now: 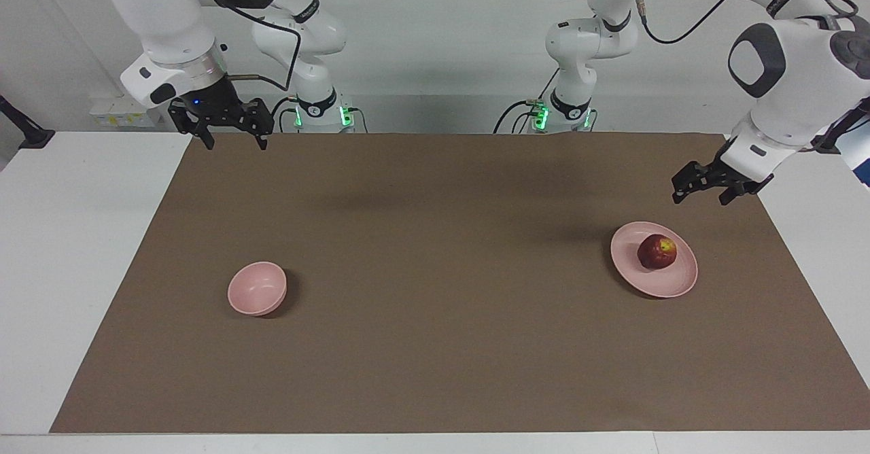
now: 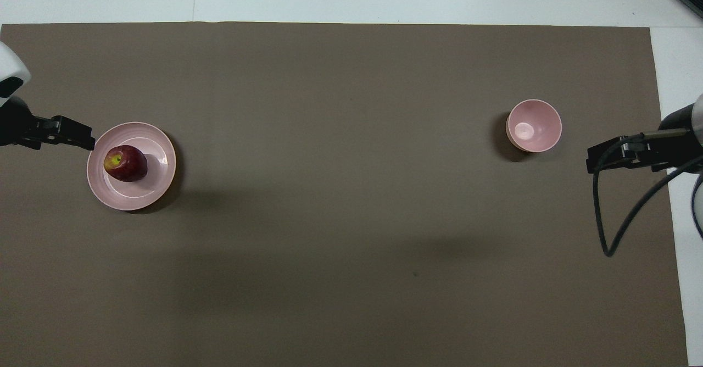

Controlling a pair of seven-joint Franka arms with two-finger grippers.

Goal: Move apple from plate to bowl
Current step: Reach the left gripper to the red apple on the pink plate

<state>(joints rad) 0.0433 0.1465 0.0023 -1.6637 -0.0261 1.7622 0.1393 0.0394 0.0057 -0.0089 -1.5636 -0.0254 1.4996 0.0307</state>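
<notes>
Pink plate (image 1: 673, 283) at the left arm's end of the brown mat (image 1: 442, 345), apple (image 1: 656, 251) sitting on it, off centre toward the rim on the arm's side. Pink bowl (image 1: 257, 288) well apart at the right arm's end, nothing in it. So nothing of the task is done: apple not gripped, not lifted, all of pick, carry and drop left. Judging by position, the step in hand is the approach to the apple. Left gripper (image 1: 703, 189) hangs in the air over the mat just beside the plate's rim, on the side of it away from the robots' bases, angled down toward the plate; fingers spread wide, holding nothing, touching nothing. In the overhead view its tip (image 2: 74, 134) sits right at the plate edge but the facing view shows it clear above. Right gripper (image 1: 232, 136) waits high over the mat's edge near its own base, fingers apart, nothing in them, well away from the bowl. Next likely needs a drop over the apple and a close round its middle; round fruit may roll on the flat plate if nudged off centre.
</notes>
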